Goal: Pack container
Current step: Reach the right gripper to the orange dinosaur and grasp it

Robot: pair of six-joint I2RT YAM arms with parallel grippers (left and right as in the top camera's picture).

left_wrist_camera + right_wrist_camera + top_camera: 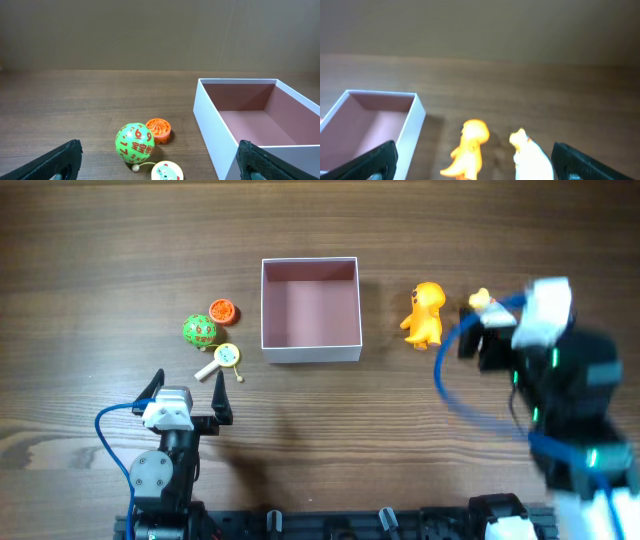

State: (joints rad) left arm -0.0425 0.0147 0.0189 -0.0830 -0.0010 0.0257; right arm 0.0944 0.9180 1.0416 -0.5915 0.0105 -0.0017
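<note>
The container [310,352] is a square white-walled box with a pink floor, standing empty at the table's middle; it also shows in the left wrist view [212,125] and the right wrist view [415,120]. Left of it lie a green ball [199,330], an orange cap-like toy [222,311] and a small yellow round rattle [227,357]. Right of it stands an orange dinosaur toy [425,314] and a white-and-yellow figure [481,299]. My left gripper [187,402] is open and empty, near the front edge. My right gripper [478,330] is open over the white figure [530,157].
The wooden table [100,260] stretches bare to the back and left. Blue cables loop by both arms. The arm bases stand at the front edge.
</note>
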